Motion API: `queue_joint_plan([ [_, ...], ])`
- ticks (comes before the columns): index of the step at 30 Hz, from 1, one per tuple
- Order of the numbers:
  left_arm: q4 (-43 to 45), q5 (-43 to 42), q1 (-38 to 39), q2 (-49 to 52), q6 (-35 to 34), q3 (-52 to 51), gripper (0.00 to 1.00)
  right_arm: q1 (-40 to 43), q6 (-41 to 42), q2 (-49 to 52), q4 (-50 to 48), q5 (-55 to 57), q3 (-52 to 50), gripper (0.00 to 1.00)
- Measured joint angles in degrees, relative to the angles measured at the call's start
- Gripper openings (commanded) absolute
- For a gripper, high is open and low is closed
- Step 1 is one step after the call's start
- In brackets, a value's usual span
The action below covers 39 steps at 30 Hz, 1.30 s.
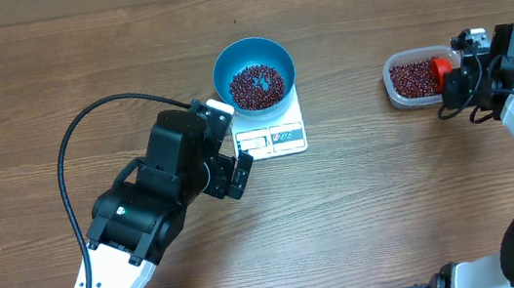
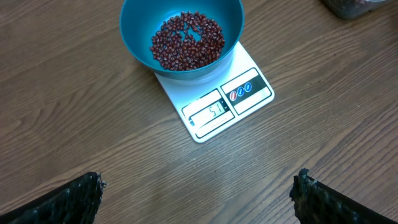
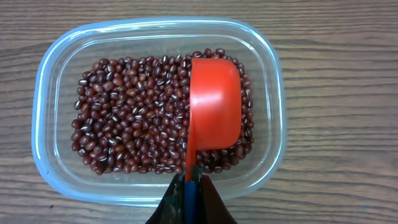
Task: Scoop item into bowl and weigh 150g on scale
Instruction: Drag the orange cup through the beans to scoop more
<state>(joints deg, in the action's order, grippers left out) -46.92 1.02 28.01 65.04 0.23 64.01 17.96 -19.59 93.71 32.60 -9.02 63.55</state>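
Note:
The blue bowl (image 1: 252, 61) (image 2: 134, 37) stands on the white scale (image 1: 288, 138) (image 2: 249, 93) and holds a layer of dark red beans (image 1: 257, 85) (image 2: 186, 40). My left gripper (image 1: 229, 143) (image 2: 198, 186) is open wide over bare table just left of the scale, with nothing between its fingers. At the right, more beans (image 1: 411, 78) (image 3: 130, 112) fill a clear tub (image 1: 393, 88) (image 3: 40, 124). My right gripper (image 1: 456, 80) (image 3: 189, 180) is shut on the handle of a red scoop (image 1: 441, 70) (image 3: 214, 106). The scoop's cup is turned on edge among the beans at the tub's right side.
The scale's display (image 2: 214, 111) is lit, its digits too small to read surely. A black cable (image 1: 87, 121) loops over the table left of my left arm. The wooden tabletop (image 1: 369, 179) stretches between the scale and the tub.

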Motion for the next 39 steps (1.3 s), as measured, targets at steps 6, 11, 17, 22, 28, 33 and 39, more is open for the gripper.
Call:
queue_joint_plan([
  [6, 0.02, 0.00, 0.00, 0.00, 0.00, 0.00, 0.99, 0.02, 0.04, 0.37, 0.07, -3.10, 0.00, 0.04],
  [11, 0.02, 0.00, 0.00, 0.00, 0.00, 0.00, 1.00, 0.02, 0.00, 0.50, 0.50, -5.62, 0.00, 0.04],
  [17, 0.02, 0.00, 0.00, 0.00, 0.00, 0.00, 1.00, 0.00, 0.00, 0.55, 0.68, -7.98, 0.00, 0.04],
  [22, 0.00, 0.00, 0.00, 0.00, 0.00, 0.00, 1.00, 0.00, 0.00, 0.55, 1.49, -9.05, 0.00, 0.04],
  [28, 0.00, 0.00, 0.00, 0.00, 0.00, 0.00, 0.99, 0.02, 0.02, 0.55, 2.54, -11.02, 0.00, 0.04],
  [33, 0.00, 0.00, 0.00, 0.00, 0.00, 0.00, 1.00, 0.02, 0.04, 0.55, 3.08, -13.14, 0.00, 0.04],
  [39, 0.02, 0.00, 0.00, 0.00, 0.00, 0.00, 0.99, 0.02, 1.03, 0.55, 4.09, -14.60, 0.00, 0.04],
])
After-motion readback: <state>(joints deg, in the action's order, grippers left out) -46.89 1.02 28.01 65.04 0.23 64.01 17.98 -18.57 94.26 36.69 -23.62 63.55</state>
